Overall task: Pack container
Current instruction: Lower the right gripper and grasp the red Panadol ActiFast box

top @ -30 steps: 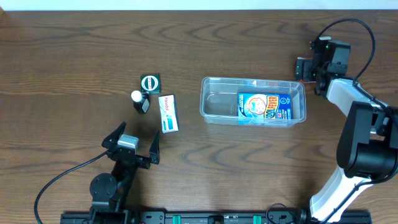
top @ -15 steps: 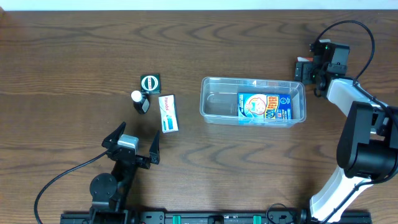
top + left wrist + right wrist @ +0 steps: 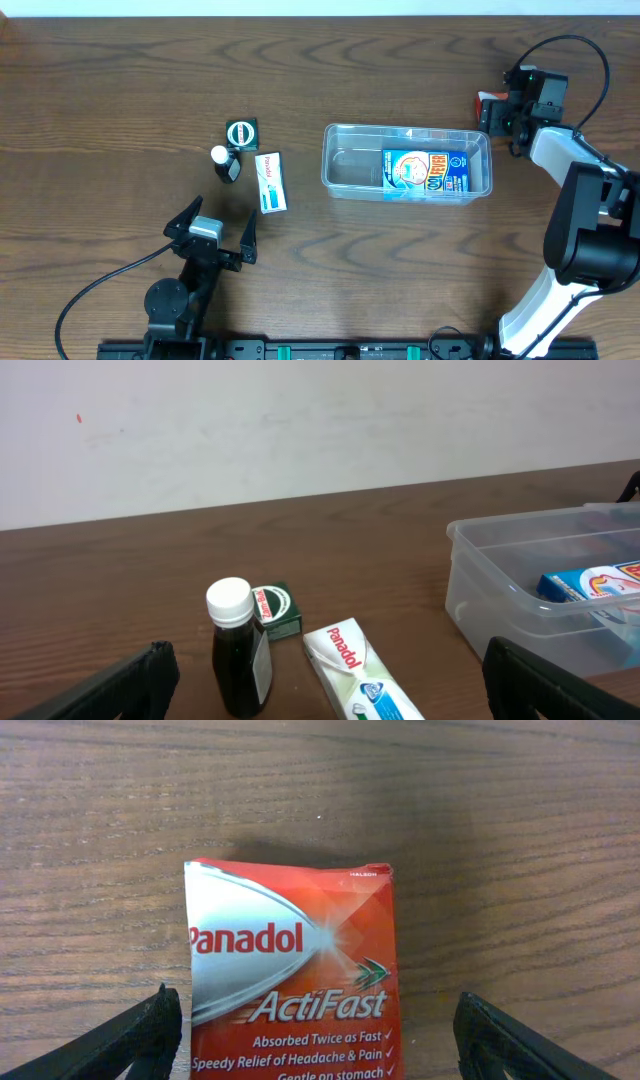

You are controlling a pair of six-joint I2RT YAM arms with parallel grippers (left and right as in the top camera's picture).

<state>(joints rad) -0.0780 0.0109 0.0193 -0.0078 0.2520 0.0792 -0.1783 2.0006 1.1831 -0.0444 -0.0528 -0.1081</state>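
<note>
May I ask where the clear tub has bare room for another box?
The clear rectangular plastic container is bare in its left half, between its left wall and the blue cardboard box. The right half is filled by that box.

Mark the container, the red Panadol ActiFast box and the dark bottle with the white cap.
container (image 3: 347, 169), overhead view, bare floor at its left end
red Panadol ActiFast box (image 3: 290, 965), right wrist view, printed top face
dark bottle (image 3: 240, 668), left wrist view, body below the cap
</note>
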